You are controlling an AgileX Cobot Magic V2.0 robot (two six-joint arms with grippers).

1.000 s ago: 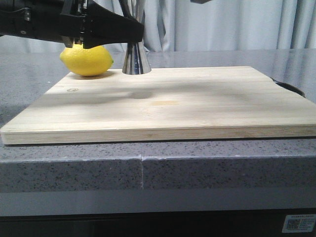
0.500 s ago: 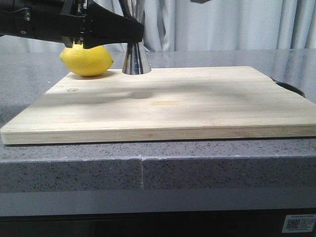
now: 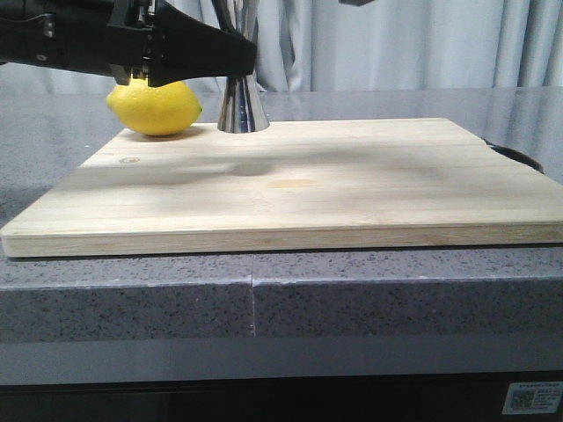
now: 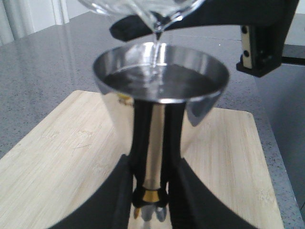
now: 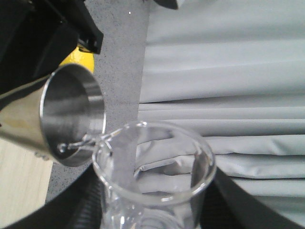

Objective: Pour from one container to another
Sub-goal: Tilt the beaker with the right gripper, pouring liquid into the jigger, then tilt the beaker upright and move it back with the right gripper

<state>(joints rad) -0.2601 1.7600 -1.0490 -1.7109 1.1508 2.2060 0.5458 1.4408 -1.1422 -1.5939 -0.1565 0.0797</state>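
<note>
The steel jigger (image 3: 243,105) is held in the air above the wooden board (image 3: 352,185). My left gripper (image 3: 239,54) is shut on its narrow gold-banded waist (image 4: 151,195). The left wrist view shows its upper cup (image 4: 159,90) holding clear liquid. The clear glass beaker (image 5: 152,162) is tilted in my right gripper (image 5: 153,212), which is shut on it. Its lip (image 4: 159,26) hangs just over the jigger's rim (image 5: 66,114). A thin stream runs from the lip into the cup. In the front view the beaker and the right gripper are above the frame.
A yellow lemon (image 3: 155,107) lies at the board's back left corner, just left of the jigger and under my left arm. Grey speckled counter (image 3: 369,299) surrounds the board. A dark rim (image 3: 519,158) shows past the board's right edge. Curtains hang behind.
</note>
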